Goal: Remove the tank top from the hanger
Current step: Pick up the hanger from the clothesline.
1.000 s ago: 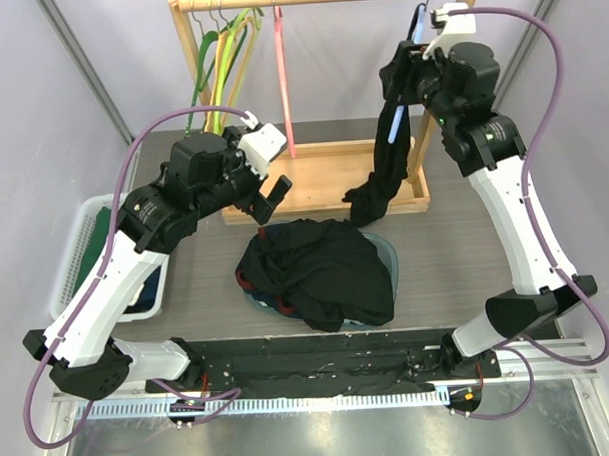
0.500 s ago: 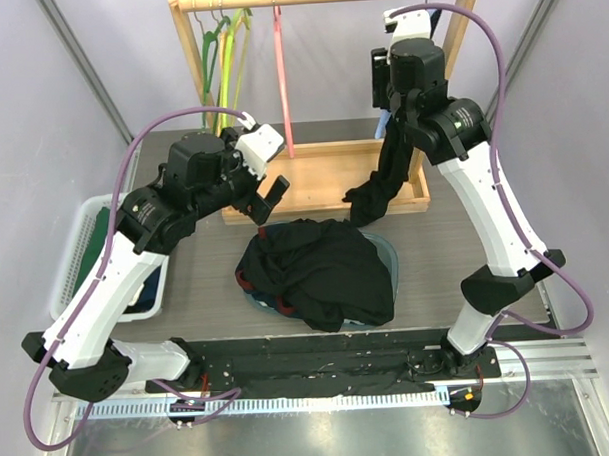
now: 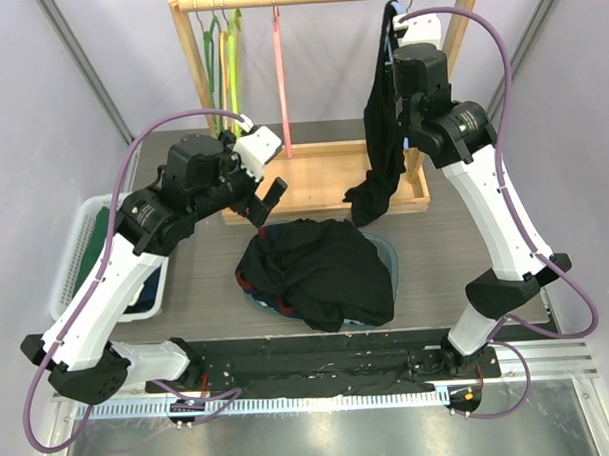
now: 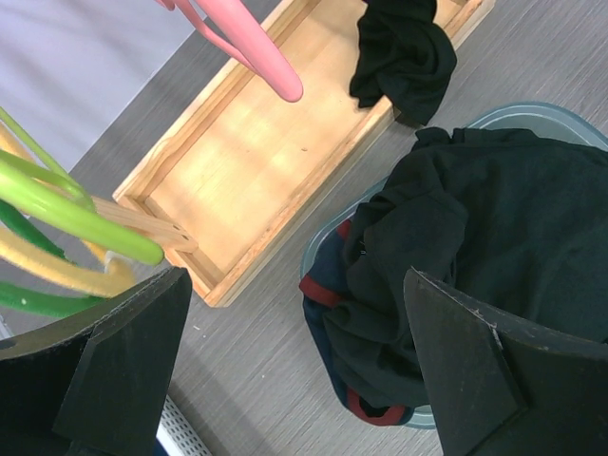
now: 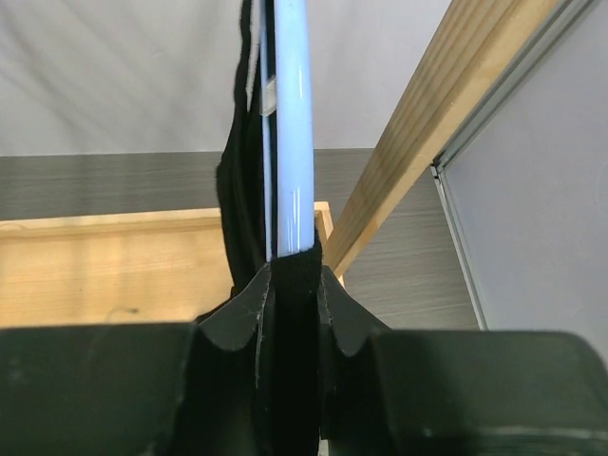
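The black tank top (image 3: 381,115) hangs on a light blue hanger (image 5: 290,123) at the right end of the wooden rail, and its bottom end rests bunched in the rack's base tray (image 3: 313,178). My right gripper (image 3: 398,47) is high at the rail. It is shut on black fabric of the tank top wrapped over the hanger's lower end (image 5: 294,275). My left gripper (image 3: 264,204) is open and empty. It hovers above the left edge of a dark clothes pile (image 4: 456,237), well apart from the tank top.
The pile (image 3: 316,273) lies in a grey-blue basin (image 3: 387,253). A pink hanger (image 3: 283,89) and green and yellow hangers (image 3: 224,71) hang on the rail. The rack's right post (image 5: 427,142) is close beside my right gripper. A white basket (image 3: 80,246) stands at the left.
My right arm has shifted only slightly, while its gripper has turned and closed. My left arm has barely moved.
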Controlling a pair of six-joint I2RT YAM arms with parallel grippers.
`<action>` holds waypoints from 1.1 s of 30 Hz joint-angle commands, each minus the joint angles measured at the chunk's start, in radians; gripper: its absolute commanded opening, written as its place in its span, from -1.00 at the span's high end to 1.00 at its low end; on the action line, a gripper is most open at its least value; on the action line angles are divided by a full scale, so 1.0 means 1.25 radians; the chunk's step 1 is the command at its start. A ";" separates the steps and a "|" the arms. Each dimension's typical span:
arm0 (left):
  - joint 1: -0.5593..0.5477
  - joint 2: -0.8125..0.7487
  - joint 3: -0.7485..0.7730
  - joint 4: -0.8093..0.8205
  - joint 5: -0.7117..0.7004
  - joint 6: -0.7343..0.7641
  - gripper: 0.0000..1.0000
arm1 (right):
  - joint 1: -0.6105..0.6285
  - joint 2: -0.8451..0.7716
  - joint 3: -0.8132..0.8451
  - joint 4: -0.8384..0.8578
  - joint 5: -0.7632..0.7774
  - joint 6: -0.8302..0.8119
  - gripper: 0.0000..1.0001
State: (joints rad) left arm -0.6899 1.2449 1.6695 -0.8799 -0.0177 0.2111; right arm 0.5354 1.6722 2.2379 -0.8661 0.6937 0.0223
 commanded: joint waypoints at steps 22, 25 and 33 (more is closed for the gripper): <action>0.017 -0.051 -0.013 0.030 0.009 -0.016 -0.99 | 0.002 -0.182 -0.280 0.613 -0.041 -0.271 0.98; 0.018 -0.056 -0.018 0.030 0.007 -0.014 -0.99 | 0.002 -0.184 -0.295 0.633 -0.046 -0.276 0.98; 0.018 -0.065 -0.023 0.031 0.004 -0.012 -0.99 | 0.002 -0.280 -0.473 0.737 -0.073 -0.272 0.98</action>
State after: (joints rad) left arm -0.6720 1.1877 1.6466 -0.8791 -0.0154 0.2077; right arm 0.5354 1.4395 1.7073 -0.1856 0.6487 -0.3206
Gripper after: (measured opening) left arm 0.995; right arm 0.212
